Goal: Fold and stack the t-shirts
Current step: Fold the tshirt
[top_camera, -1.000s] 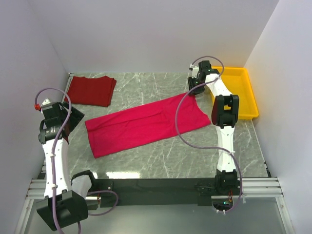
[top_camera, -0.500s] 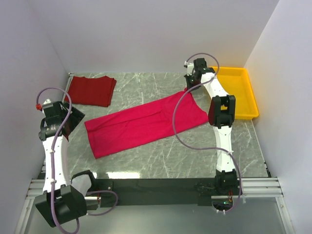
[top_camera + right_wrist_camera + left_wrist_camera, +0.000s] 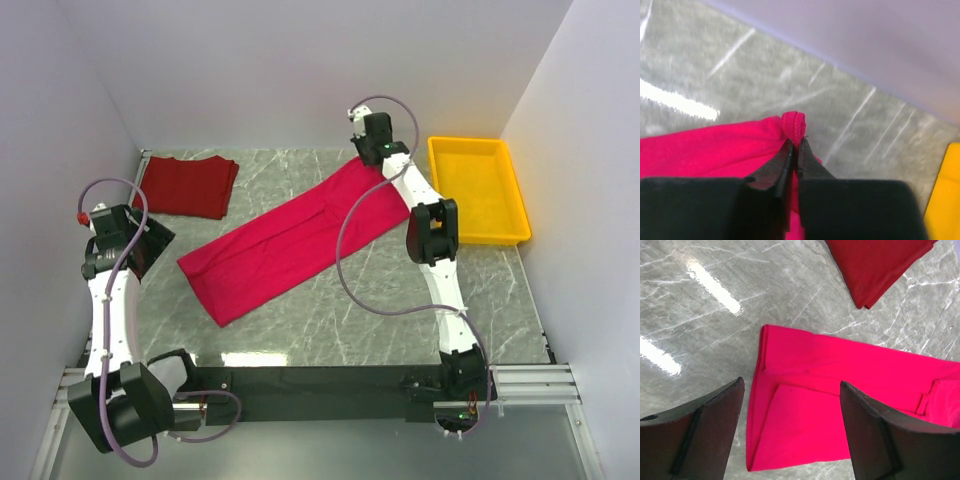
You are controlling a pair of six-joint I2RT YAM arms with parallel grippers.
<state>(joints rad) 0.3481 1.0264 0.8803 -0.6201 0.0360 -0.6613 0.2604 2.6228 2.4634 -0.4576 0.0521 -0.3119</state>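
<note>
Your right gripper [image 3: 794,142] is clenched tight on the far-right end of the crimson-pink t-shirt [image 3: 285,240]. In the right wrist view its 2 fingers meet, and a small bunched roll of stitched hem pokes out just past the tips.

The pink shirt is folded into 1 long narrow strip. It lies diagonally on the marble-pattern table [image 3: 330,310], running from near-left to far-right, with the gripped end close to the back wall. It looks mostly flat from above, with 1 lengthwise crease showing.

The left wrist view shows the strip's near end as layered folds. There is a straight doubled edge on the left, a triangular flap lying on top, and a small pucker further right.

Your left gripper [image 3: 791,384] is spread wide and grasps nothing. It hangs above that near-left end.

The brick red t-shirt [image 3: 187,187] is folded into a compact rectangle in the far-left corner, well apart from the pink one.

The yellow tray [image 3: 480,190] sits at the far right, touching neither shirt.
</note>
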